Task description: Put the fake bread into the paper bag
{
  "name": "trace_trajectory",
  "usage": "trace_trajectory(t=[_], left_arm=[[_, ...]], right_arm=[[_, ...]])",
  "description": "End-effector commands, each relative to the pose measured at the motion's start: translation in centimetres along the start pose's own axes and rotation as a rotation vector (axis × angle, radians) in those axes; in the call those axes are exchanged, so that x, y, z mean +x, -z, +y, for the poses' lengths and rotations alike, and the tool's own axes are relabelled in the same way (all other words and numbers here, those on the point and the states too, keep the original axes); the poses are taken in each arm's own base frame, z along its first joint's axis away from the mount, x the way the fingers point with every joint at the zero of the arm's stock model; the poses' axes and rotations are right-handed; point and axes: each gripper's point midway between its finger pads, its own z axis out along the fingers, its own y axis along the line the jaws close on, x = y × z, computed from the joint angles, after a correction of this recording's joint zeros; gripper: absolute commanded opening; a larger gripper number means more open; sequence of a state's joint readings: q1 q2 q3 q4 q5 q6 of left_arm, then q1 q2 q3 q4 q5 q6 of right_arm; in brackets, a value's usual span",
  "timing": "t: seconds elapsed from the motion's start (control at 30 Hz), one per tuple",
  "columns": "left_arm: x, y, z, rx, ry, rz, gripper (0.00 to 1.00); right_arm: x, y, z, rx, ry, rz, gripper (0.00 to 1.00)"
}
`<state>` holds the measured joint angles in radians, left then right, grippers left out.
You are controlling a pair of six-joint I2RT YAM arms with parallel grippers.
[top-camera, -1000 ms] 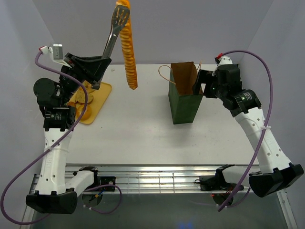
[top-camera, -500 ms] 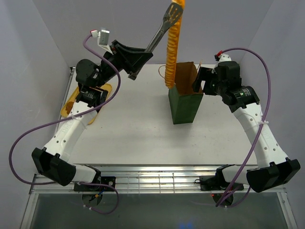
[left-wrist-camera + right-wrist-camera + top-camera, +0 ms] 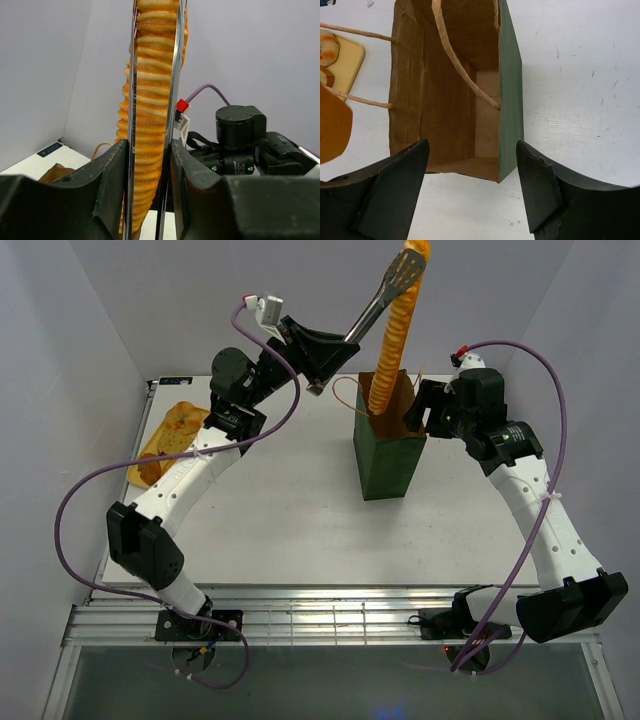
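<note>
A long ridged orange loaf (image 3: 396, 335) of the fake bread hangs upright, pinched at its top by metal tongs (image 3: 385, 295). My left gripper (image 3: 330, 352) is shut on the tongs' handles; in the left wrist view the tong arms (image 3: 132, 150) run between my fingers (image 3: 112, 175) with the loaf (image 3: 150, 100) behind them. The loaf's lower end (image 3: 332, 125) hangs by the left rim of the dark green paper bag (image 3: 385, 460). The bag's brown inside (image 3: 455, 100) shows nothing in it. My right gripper (image 3: 472, 180) is open at the bag's right rim, apart from it.
A yellow tray (image 3: 165, 445) with more bread pieces lies at the table's far left. One of the bag's tan string handles (image 3: 465, 75) sticks out to the left, away from its mouth. Grey walls close in behind and at both sides.
My left arm has swung right, carrying the tongs and loaf from above the tray side to over the bag. The right arm has hardly moved.
</note>
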<state>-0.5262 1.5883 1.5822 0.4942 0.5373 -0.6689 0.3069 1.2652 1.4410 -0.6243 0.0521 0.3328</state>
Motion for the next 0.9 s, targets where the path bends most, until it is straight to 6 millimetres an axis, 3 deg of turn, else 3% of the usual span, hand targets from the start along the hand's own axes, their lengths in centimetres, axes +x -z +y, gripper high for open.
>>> trace_trajectory(t=[0.0,0.5,0.87], left_arm=[[-2.9,-1.0,-1.2,0.04,-0.076,-0.09,0.29],[1.9,-3.1,3.9,0.013,-0.066,-0.049,0.28],[4.0,-3.5,4.7,0.114,-0.131,-0.114,0.28]], right_arm=[[-0.9,-0.3,0.4,-0.026,0.0,-0.042,0.75],[-0.4,-1.8,0.0,-0.032,0.004,-0.026,0.6],[0.0,-2.4,-0.1,-0.036,0.006,-0.023,0.56]])
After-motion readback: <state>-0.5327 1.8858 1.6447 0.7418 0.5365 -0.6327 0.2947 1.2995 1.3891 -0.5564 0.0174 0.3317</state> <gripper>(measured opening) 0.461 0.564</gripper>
